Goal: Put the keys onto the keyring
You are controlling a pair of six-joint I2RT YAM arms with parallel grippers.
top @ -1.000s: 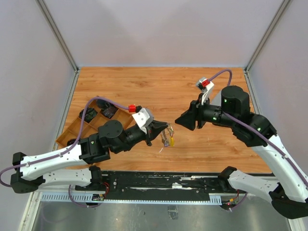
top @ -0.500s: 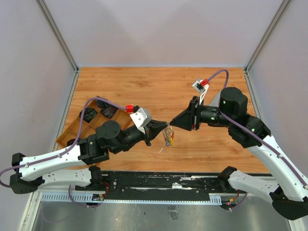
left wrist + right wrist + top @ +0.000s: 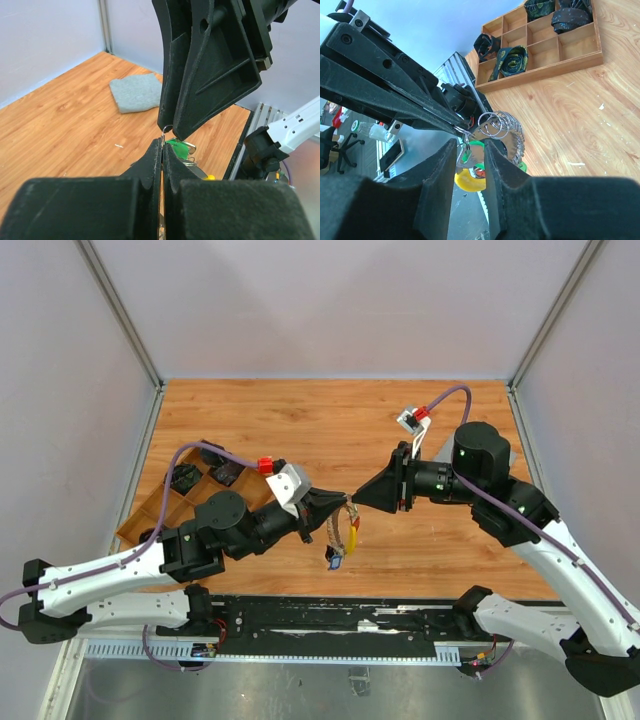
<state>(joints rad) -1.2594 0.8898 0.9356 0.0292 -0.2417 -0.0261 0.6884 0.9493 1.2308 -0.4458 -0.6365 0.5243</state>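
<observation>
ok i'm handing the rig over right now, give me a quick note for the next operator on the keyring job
Left gripper: shut on the wire of the keyring, holding it up off the table.
Right gripper: tip to tip with the left one, jaws narrowed around the ring wire. I can't tell if it has a firm grip.
Keys: the green key, yellow key and blue key hang below the ring in mid-air.
Done: the bunch is up between both arms.
Left: check whether the green key is actually threaded on. These views don't show it.
</observation>
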